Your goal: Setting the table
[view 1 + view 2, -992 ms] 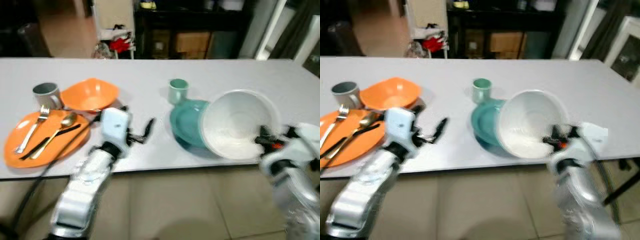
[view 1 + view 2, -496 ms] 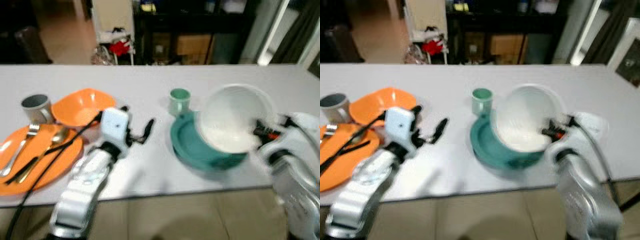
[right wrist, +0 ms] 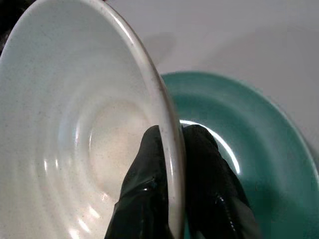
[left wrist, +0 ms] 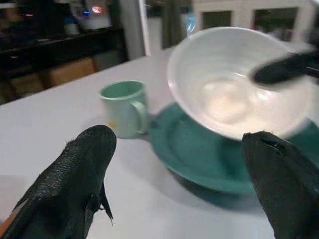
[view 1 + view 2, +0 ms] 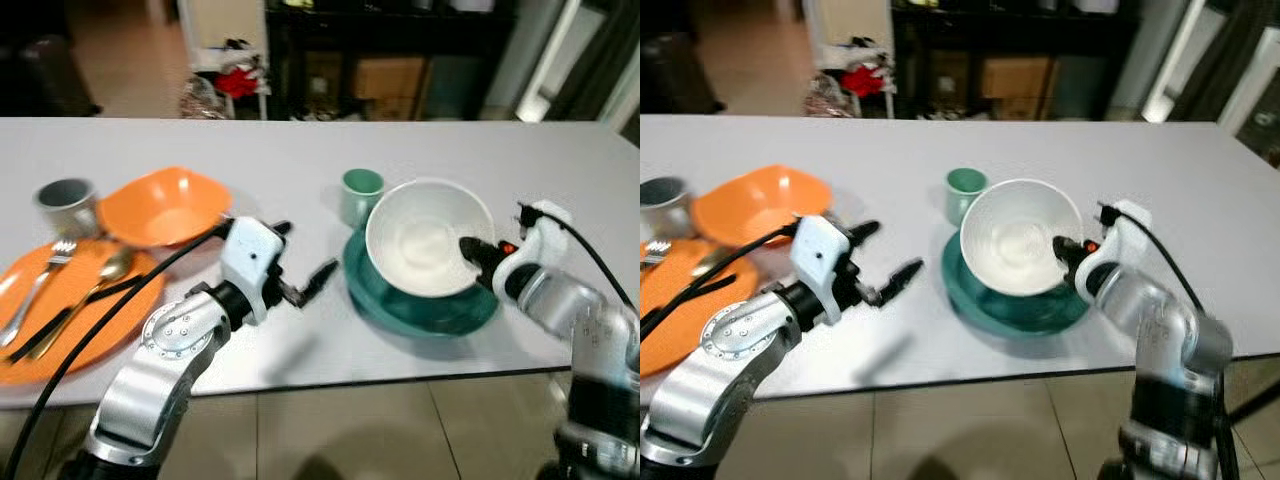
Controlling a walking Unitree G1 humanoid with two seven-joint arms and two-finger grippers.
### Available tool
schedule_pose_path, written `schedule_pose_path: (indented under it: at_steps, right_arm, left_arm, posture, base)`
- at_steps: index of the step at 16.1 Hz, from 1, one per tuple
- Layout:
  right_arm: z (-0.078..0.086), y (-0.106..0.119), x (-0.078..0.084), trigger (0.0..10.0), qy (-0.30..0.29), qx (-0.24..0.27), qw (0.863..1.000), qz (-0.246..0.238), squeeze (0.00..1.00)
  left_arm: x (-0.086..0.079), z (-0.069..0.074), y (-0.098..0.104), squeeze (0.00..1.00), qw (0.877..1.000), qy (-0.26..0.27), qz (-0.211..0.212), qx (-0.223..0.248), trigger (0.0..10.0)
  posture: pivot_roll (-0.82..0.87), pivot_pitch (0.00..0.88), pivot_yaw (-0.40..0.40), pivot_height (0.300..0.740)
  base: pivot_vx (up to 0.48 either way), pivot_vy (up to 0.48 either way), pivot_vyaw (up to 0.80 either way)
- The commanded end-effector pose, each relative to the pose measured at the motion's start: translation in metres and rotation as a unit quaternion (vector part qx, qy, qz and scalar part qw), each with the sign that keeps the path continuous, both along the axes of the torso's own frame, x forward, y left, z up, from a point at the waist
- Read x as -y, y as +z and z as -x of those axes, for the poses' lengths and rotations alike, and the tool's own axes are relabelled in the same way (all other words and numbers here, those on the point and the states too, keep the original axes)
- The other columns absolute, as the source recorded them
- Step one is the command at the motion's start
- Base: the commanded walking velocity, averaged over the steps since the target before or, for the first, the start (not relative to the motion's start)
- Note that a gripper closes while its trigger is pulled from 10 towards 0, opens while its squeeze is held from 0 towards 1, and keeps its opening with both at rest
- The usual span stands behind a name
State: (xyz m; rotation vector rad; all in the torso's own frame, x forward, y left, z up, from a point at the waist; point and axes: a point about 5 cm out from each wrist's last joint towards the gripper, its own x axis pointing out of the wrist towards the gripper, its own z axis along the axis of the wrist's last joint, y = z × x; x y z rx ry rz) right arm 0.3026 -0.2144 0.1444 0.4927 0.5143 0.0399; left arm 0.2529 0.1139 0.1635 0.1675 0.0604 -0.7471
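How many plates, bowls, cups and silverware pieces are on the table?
Plates: 2, teal plate and orange plate
Bowls: 2, white bowl and orange bowl
Cups: 2, green cup and grey cup
Silverware: 3, fork, spoon, black knife
Total: 9

Left hand (image 5: 300, 277) hovers with fingers spread — right hand (image 5: 478, 256) reaches inward from the right, fingers pinched together.

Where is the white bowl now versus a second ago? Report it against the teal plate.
Yes, moved. The white bowl, pinched by the right hand, has shifted leftward from the teal plate's right edge to over its middle.
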Motion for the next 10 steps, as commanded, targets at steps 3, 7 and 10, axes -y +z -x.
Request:
schedule_pose_path:
  at_steps: [3, 7, 10]
  right_arm:
    - [-0.018, -0.012, 0.014, 10.0, -0.019, -0.052, 0.997, -0.049, 0.0]
    - [-0.026, -0.023, 0.013, 10.0, -0.037, -0.095, 0.99, -0.099, 0.0]
    - [-0.026, -0.036, 0.013, 10.0, -0.052, -0.126, 0.98, -0.142, 0.69]
  left_arm:
    - [0.009, 0.003, 0.007, 0.0, 0.996, -0.085, -0.012, -0.009, 10.0]
    - [0.007, 0.01, 0.003, 0.0, 0.991, -0.124, -0.031, -0.042, 10.0]
    - [0.006, 0.013, 0.002, 0.0, 0.99, -0.131, -0.034, -0.046, 10.0]
  posture:
    - [0.02, 0.0, -0.042, 0.74]
    - [0.03, 0.0, -0.046, 0.74]
    - [0.03, 0.0, -0.046, 0.74]
  base:
    - [0.0, 0.0, 0.0]
    - [0.0, 0.0, 0.0]
    - [0.0, 0.0, 0.0]
